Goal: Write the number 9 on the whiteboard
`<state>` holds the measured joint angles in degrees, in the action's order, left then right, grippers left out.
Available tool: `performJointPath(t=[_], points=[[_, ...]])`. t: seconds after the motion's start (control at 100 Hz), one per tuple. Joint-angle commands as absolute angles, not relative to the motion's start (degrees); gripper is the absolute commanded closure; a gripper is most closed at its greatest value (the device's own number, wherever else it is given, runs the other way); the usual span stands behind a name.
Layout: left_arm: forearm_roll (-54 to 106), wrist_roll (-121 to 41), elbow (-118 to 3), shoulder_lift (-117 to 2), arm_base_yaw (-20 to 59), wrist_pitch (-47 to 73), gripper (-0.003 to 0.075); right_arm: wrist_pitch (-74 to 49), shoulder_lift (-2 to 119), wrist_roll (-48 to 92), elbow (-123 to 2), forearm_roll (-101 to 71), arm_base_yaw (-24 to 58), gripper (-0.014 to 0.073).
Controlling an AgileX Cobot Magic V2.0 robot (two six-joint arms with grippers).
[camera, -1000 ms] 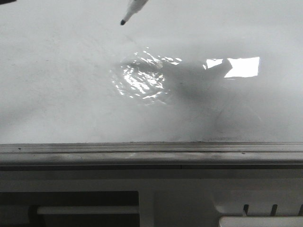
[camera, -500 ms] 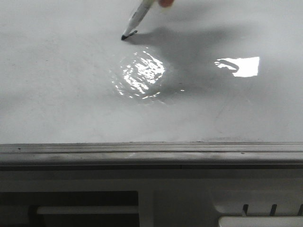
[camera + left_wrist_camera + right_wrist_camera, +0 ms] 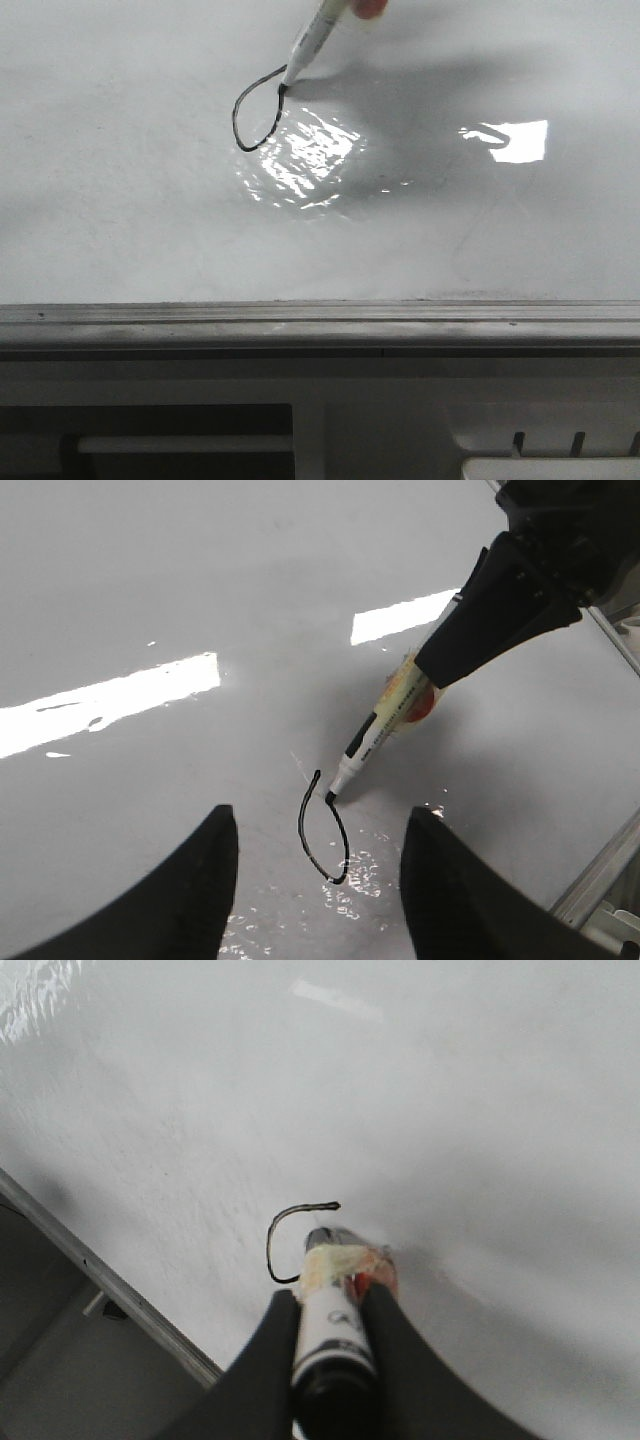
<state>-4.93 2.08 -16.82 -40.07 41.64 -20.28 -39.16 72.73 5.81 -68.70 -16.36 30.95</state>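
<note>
While the right gripper (image 3: pixel 325 1305) pinches the marker (image 3: pixel 312 42) and the left gripper (image 3: pixel 318 865) hangs open and empty over the 9 (image 3: pixel 258 110) on the whiteboard (image 3: pixel 120 180), a lifted tip could leave the loop unclosed — or a slanted tail.
</note>
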Motion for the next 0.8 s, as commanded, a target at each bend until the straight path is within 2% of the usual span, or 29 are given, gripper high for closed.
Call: performJointPath(t=[0.0, 0.31, 0.56, 0.79], points=[[-4.21, 2.42, -18.74, -39.80, 41.57, -24.92, 0.0372, -35.26, 72.45, 6.23, -70.21, -14.03, 30.15, 0.0652], [-4.21, 2.42, -18.46, -39.80, 41.57, -24.52, 0.0372, -37.68, 71.59, 4.86, -58.76, -17.69, 32.52, 0.0652], [-7.80, 2.81, -18.46, -40.24, 41.97, -21.25, 0.0372, -37.13, 66.54, 4.86, -60.63, -20.84, 37.68, 0.0652], [-13.41, 4.43, -18.46, -47.79, 51.61, -22.64, 0.0372, -37.11, 65.11, 4.86, -60.73, -23.71, 42.21, 0.0652]])
